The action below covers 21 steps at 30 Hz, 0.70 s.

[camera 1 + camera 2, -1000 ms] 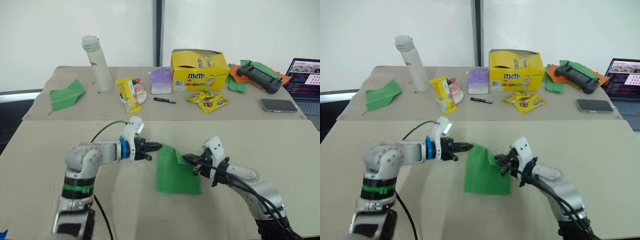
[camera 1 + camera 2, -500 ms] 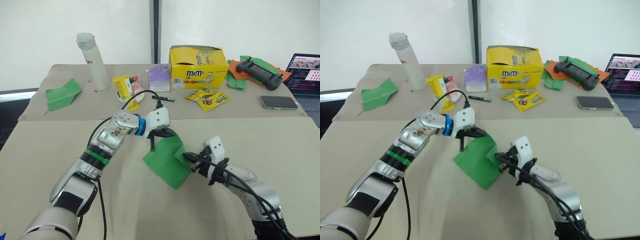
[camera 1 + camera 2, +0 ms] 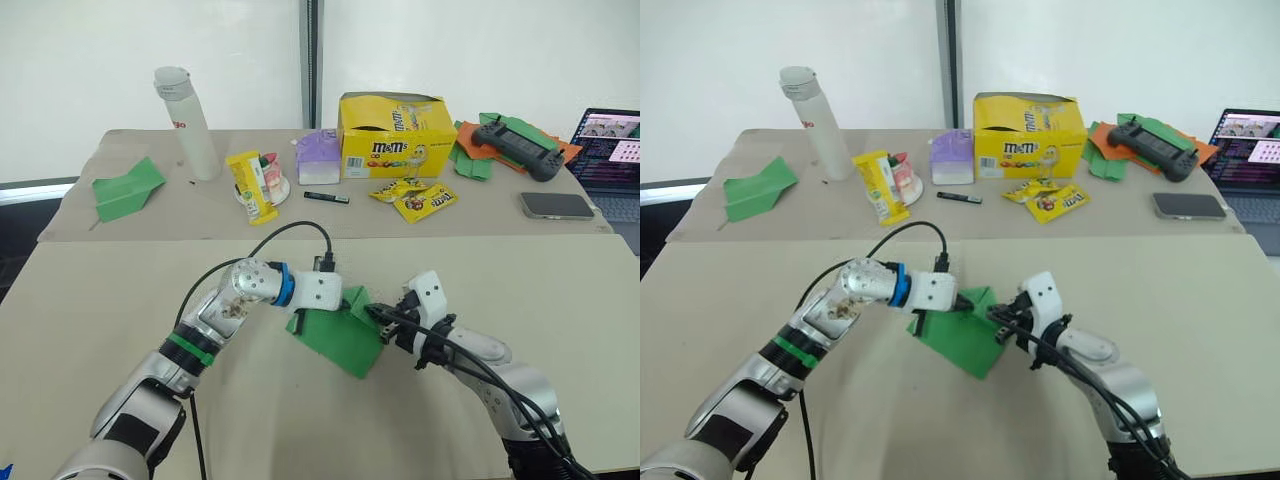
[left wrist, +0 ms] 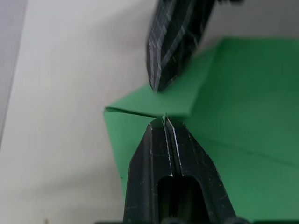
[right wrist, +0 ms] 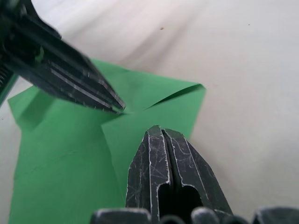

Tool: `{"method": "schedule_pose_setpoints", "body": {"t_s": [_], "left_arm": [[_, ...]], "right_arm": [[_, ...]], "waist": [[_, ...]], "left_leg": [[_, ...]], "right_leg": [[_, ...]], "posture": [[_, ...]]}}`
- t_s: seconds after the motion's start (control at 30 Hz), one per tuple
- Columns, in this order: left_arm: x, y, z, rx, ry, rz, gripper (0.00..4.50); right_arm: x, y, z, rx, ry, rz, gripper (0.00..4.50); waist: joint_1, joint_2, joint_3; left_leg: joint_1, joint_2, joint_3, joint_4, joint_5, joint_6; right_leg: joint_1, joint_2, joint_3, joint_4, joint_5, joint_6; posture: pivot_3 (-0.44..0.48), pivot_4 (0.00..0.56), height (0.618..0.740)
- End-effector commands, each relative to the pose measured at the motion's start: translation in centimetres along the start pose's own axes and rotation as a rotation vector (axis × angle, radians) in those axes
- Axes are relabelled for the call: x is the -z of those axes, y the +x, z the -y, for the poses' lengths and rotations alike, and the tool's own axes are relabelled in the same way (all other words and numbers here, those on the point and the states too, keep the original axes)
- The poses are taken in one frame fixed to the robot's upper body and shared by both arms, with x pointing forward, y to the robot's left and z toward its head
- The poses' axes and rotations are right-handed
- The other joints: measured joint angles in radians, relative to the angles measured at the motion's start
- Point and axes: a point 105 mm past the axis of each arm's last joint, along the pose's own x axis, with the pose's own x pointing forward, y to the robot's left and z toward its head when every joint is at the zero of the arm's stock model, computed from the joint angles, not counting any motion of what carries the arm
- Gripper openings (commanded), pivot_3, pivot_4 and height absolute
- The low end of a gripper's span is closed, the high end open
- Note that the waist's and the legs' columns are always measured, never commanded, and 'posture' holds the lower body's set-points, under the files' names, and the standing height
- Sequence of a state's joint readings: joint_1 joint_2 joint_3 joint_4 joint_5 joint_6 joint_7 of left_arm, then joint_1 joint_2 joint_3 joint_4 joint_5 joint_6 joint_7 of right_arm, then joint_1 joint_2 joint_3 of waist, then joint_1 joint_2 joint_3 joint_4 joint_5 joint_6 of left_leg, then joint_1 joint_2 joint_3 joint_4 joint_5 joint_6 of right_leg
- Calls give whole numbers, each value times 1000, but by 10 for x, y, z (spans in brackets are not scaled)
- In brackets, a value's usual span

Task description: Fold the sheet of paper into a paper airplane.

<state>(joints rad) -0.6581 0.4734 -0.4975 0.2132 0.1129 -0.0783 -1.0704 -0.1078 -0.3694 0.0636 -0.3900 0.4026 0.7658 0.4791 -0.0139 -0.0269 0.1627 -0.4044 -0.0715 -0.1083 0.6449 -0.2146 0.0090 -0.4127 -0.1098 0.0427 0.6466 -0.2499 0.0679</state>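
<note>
Sheet of paper (image 3: 340, 338) flat on tabletop (image 3: 120, 300), well in front of yellow candy box (image 3: 398, 137). Corner flaps turned in; nose, wings unformed. Left gripper (image 4: 164, 122): fingers together, seemingly nipping flap edge. Right gripper (image 5: 158, 135): fingers together, resting on paper.

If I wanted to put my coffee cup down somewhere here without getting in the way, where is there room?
The near table is bare left of the left end effector and right of the right end effector. Avoid its middle, where both press on the sheet of paper. The far table is crowded around the yellow box; a bare strip lies behind the green paper plane.
</note>
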Motion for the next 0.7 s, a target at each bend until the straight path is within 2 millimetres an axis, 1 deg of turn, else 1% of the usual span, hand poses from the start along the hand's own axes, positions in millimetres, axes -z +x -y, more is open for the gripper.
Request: {"method": "schedule_pose_setpoints", "body": {"t_s": [0.03, 0.17, 0.4, 0.6, 0.7], "left_arm": [[-3, -2, -4, -38, 36, 2, 25], [-1, -1, 0, -57, 0, 8, 25], [-4, 1, 12, -30, -11, 16, 25], [-3, 0, 14, -28, -15, 12, 25], [-3, 0, 14, -32, -17, 8, 25]], "right_arm": [[-21, 1, -2, -19, -11, 90, 0], [-27, 5, -1, -22, -6, 114, 0], [-29, 26, 2, -41, -34, 123, 0], [-26, 38, -1, -79, -85, 97, 0], [-15, 40, -2, -78, -123, 45, 0]], "waist": [[0, 0, 0], [-1, 0, 0], [-1, 0, 0], [-2, 0, 0], [-2, 1, 0]], "left_leg": [[0, 0, 0, 0, 0, 0], [0, 0, 0, 0, 0, 0], [1, 0, 0, 0, 0, 0], [1, 0, 0, 1, 0, 0], [1, 0, 0, 1, 0, 0]], "right_leg": [[0, 0, 0, 0, 0, 0], [0, 0, 0, 1, 0, 0], [0, 1, 0, 1, 0, 0], [0, 1, 0, 2, 0, 0], [0, 1, 0, 2, 0, 0]], "posture": [[0, 150, 740], [0, 150, 740], [0, 150, 740], [0, 150, 740], [0, 150, 740]]}}
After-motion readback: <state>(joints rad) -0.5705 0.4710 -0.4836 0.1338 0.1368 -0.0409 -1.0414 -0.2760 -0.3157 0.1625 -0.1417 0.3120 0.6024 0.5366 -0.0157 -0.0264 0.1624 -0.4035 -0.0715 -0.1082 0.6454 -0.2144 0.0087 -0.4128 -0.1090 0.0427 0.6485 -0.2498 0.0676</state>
